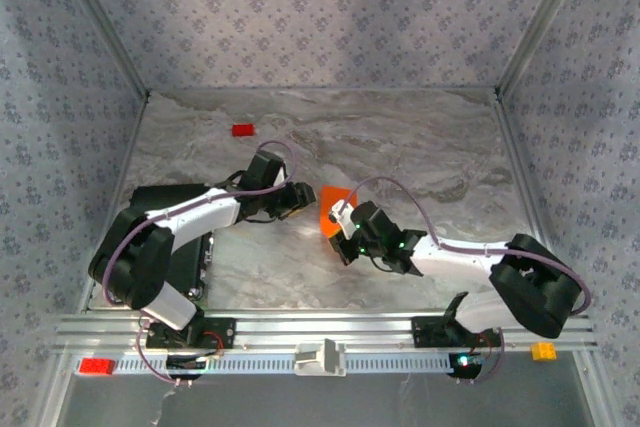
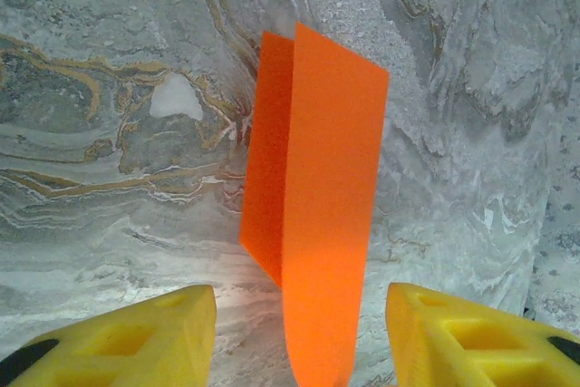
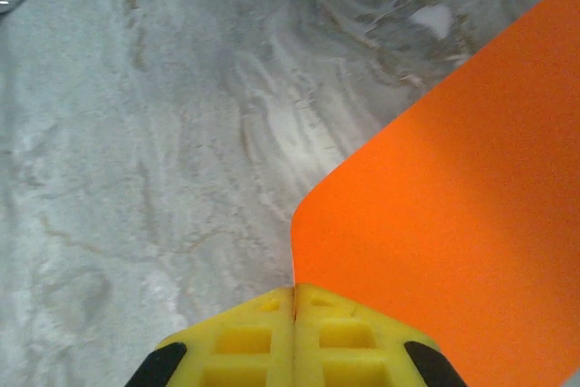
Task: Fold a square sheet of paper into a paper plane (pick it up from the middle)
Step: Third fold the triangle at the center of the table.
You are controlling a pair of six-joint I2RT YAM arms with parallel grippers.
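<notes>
We judge the task to be at an early stage. The square sheet of paper (image 1: 330,205) carries one fold and is nothing like a dart yet. We see no pointed nose, no turned-down corners and no wings, so nearly all the creasing is left to do.

From above, the sheet is near the middle of the bench (image 1: 400,147), between the two arms. The left pincer (image 1: 300,197) is at its 9 o'clock and the right pincer (image 1: 337,224) at about its 5 o'clock. A small red block (image 1: 242,130) lies well apart, toward 11 o'clock from the sheet.

In the left wrist view the sheet (image 2: 326,178) is bright orange, thin and clean-edged. It appears as two long leaves meeting along a straight crease. The nearer leaf is lit and the farther one, at its 9 o'clock, is in shade. It stands on edge rather than lying flat, though we cannot tell whether its lower edge touches the bench.

The left pincer (image 2: 299,314) is spread, its yellow fingers (image 2: 136,342) on either side of the sheet and apart from it. The right pincer (image 3: 294,301) is pressed together, and the sheet (image 3: 453,178) runs out from its tips toward 2 o'clock. We take it to be pinching the paper at a rounded corner or bend.
</notes>
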